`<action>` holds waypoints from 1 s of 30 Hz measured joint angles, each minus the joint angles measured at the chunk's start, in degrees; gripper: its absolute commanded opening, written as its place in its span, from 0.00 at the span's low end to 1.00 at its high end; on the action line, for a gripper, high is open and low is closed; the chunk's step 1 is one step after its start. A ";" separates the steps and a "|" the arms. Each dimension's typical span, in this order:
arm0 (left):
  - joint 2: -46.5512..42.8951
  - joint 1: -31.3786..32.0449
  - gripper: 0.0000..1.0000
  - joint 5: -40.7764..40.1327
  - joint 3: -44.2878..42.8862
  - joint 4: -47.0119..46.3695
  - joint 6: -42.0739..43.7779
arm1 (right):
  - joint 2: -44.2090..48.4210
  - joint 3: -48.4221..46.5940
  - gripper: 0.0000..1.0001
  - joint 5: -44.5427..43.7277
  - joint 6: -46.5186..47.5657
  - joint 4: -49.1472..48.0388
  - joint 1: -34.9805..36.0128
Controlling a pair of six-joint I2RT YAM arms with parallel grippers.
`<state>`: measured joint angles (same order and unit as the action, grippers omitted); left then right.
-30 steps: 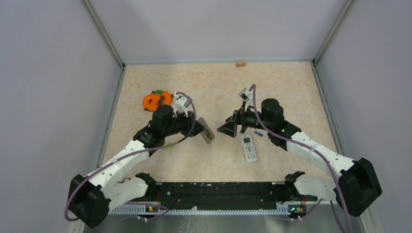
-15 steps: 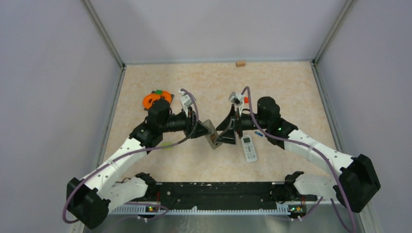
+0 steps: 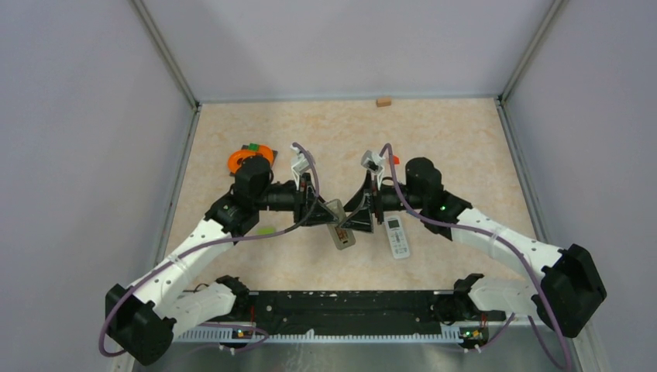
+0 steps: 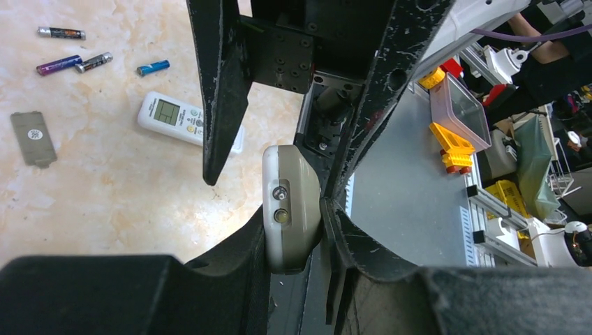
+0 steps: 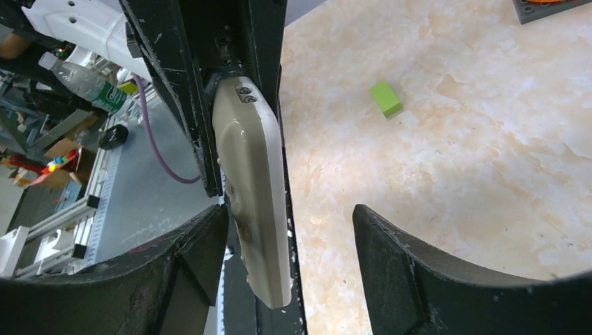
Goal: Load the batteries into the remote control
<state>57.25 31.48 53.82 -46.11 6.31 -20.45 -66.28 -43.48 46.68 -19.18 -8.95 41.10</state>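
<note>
Holding grey remote (image 4: 290, 202) clamped in my left tool (image 4: 300, 227) | right tool (image 5: 290, 223) open astride it, not gripping | I judge it light, stiff, slippery: take long edges | batteries (image 4: 73, 63) tiny, may roll

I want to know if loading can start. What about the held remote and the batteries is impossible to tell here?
1. Battery bay of the grey remote: left wrist view shows only its end, right wrist view only one edge, top view too small.
2. Batteries: polarity marks too small in the left wrist view.
3. Whether the right pincer touches the remote: its own finger hides the contact, right wrist view.
</note>
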 measured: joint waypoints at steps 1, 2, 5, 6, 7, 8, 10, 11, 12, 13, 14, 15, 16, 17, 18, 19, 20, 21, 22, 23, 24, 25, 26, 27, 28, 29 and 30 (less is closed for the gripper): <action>0.00 0.00 0.00 0.26 -0.07 -0.11 0.04 | 0.00 0.11 0.60 -0.07 -0.11 -0.46 0.00; 0.00 0.00 0.00 0.42 -0.09 -0.26 0.02 | 0.00 0.55 0.56 0.24 -0.42 -1.53 0.00; -0.11 0.00 0.00 0.63 -0.09 -0.61 -0.42 | -0.04 2.14 0.50 2.93 -2.45 -5.20 0.02; -0.15 0.00 0.00 0.68 -0.09 -1.09 -0.66 | -0.04 2.82 0.49 4.04 -3.28 -6.75 0.07; -0.22 0.00 0.00 0.66 -0.09 -1.70 -0.98 | -0.04 3.48 0.48 5.01 -4.15 -8.11 0.09; -0.31 0.00 0.00 0.59 -0.09 -2.62 -1.66 | -0.04 4.15 0.47 6.23 -5.01 -9.40 0.15; -0.70 0.00 0.00 0.50 -0.09 -4.44 -2.93 | -0.04 4.68 0.42 7.91 -6.12 -10.69 0.48; -0.92 0.00 0.00 0.44 -0.09 -5.46 -3.72 | -0.04 4.81 0.37 8.46 -6.45 -11.37 0.72; -1.14 0.00 0.00 0.55 -0.09 -6.38 -4.59 | -0.02 4.81 0.33 8.85 -6.56 -11.80 0.90; -1.40 0.00 0.00 0.68 -0.09 -7.19 -5.42 | -0.02 4.81 0.26 8.98 -6.82 -12.37 1.09; -1.55 0.04 0.02 0.61 -0.09 -7.80 -5.88 | -0.02 4.81 0.22 9.07 -6.95 -12.66 1.14; -1.70 0.11 0.10 0.83 -0.09 -8.48 -6.49 | -0.02 4.81 0.18 9.16 -7.34 -12.94 1.16; -1.81 0.13 0.19 0.74 -0.09 -8.81 -6.91 | 0.00 4.81 0.15 9.29 -7.50 -13.31 1.16; -1.88 0.11 0.33 0.61 -0.07 -8.98 -7.54 | 0.02 4.81 0.14 9.31 -7.76 -13.66 1.16; -1.95 0.11 0.50 0.44 -0.07 -9.27 -8.00 | 0.02 4.81 0.12 9.33 -8.20 -14.05 1.16; -2.05 0.11 0.60 0.04 -0.07 -9.35 -8.35 | 0.02 4.81 0.11 9.29 -8.63 -14.38 1.16; -2.21 0.11 0.68 -0.96 -0.07 -9.68 -8.94 | 0.02 4.81 0.10 9.09 -9.18 -14.82 1.16; -2.32 0.11 0.77 -1.88 -0.04 -10.08 -9.33 | 0.02 4.81 0.10 9.01 -9.68 -15.34 1.18; -2.40 0.11 0.85 -2.93 0.07 -10.71 -10.19 | 0.02 4.81 0.09 8.92 -10.38 -15.98 1.20; -2.54 0.09 0.88 -4.00 0.42 -11.76 -11.28 | 0.02 4.81 0.09 8.72 -11.19 -16.85 1.25; -2.80 0.07 0.91 -5.18 1.05 -13.20 -12.59 | 0.00 4.83 0.09 8.52 -11.96 -17.64 1.27; -3.15 0.07 0.93 -6.49 2.08 -15.02 -14.38 | 0.02 4.85 0.09 8.35 -13.00 -18.82 1.27; -3.32 0.07 0.93 -7.28 2.80 -16.28 -15.58 | 0.02 4.85 0.09 8.02 -13.84 -19.93 1.29; -3.45 0.07 0.93 -8.37 3.74 -18.03 -17.07 | 0.02 4.87 0.09 7.54 -14.97 -21.38 1.29; -3.52 0.07 0.92 -9.18 4.66 -19.85 -18.64 | 0.00 4.94 0.09 7.02 -15.96 -22.69 1.29; -3.52 0.07 0.90 -10.03 5.44 -21.29 -20.06 | 0.00 4.98 0.09 6.67 -16.70 -23.76 1.29; -3.50 0.07 0.89 -10.60 5.95 -22.43 -21.24 | 0.00 5.20 0.09 6.03 -17.53 -24.94 1.29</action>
<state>53.76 31.55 43.22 -40.16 -16.12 -41.69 -66.28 -38.28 52.71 -36.71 -33.89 42.39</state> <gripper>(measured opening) 0.926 0.259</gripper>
